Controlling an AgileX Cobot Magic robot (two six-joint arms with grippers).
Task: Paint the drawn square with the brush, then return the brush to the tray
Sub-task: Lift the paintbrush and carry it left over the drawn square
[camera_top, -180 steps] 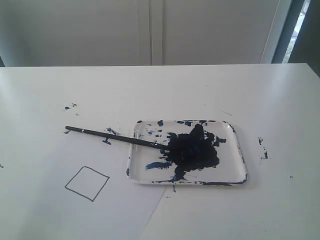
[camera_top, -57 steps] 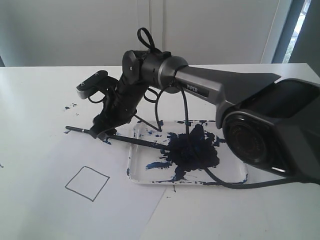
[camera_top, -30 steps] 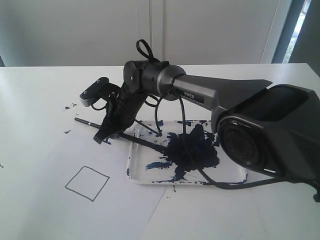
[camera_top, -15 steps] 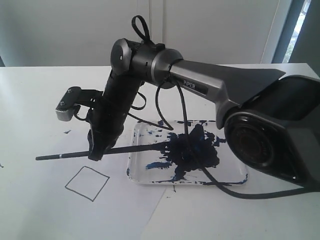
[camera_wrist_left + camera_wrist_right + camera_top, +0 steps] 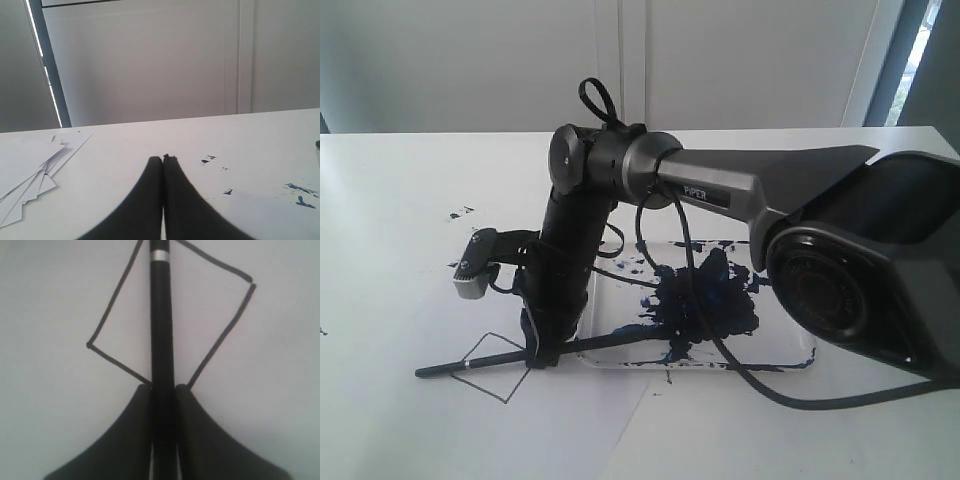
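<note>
My right claw (image 5: 542,352) is nipped almost closed on the brush (image 5: 480,362), gripping the black handle partway along, with the fingers pointing down at the paper (image 5: 550,430). From the outside camera the brush's long axis runs nearly level, left to right. The end with the silver band points left, past the drawn square (image 5: 495,382), and the other end runs back over the tray (image 5: 616,306) toward the dark paint blob (image 5: 710,300). In my right wrist camera the handle (image 5: 161,315) lies along a diagonal of the square (image 5: 205,315), which is bare white inside. I cannot tell whether the brush touches the paper. My left claw (image 5: 163,159) has its fingers pressed together on nothing, high over the table (image 5: 125,145).
</note>
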